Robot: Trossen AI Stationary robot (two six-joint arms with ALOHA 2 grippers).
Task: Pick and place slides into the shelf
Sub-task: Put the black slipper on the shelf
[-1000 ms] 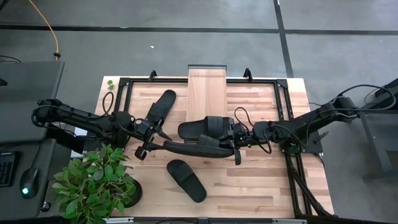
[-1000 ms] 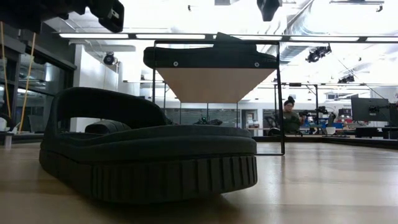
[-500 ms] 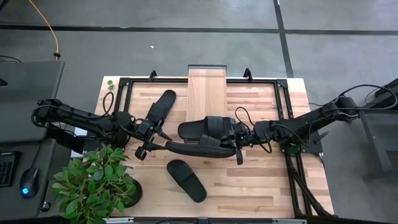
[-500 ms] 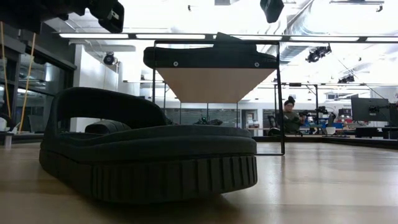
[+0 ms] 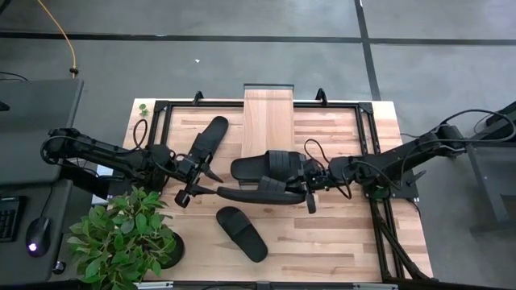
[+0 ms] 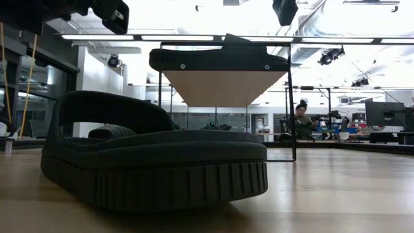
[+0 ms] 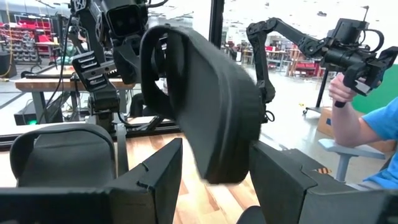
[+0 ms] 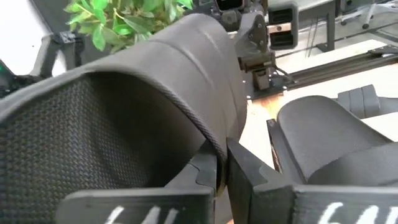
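One black slide (image 5: 254, 193) hangs above the table's middle between my two grippers. My left gripper (image 5: 203, 187) is at its left end and my right gripper (image 5: 302, 189) at its strap, on the right. Three more slides lie sole down: one on the shelf just beyond the held one, and two on the wooden table, one (image 5: 208, 141) at the far left, one (image 5: 242, 234) near the front, which fills the low view (image 6: 155, 162). The shelf (image 5: 268, 121) stands at the far middle with that slide on the near end of its plank top. My left gripper has the slide's left end (image 7: 217, 163) between its two fingers (image 7: 158, 177), which come level from the table's left and lie along the slide. The slide stands tilted on its edge there, clear of the table. My right gripper pinches the strap's edge (image 8: 206, 135) between its shut fingers (image 8: 245, 168), coming almost level from the table's right. The strap arches over the fingers. That end is also lifted clear.
A potted plant (image 5: 129, 242) stands at the near left corner. A dark metal frame (image 5: 161, 113) runs along the table's far and side edges. Beyond the table, a person (image 7: 360, 124) sits in the left wrist view and another (image 6: 301, 120) in the low view.
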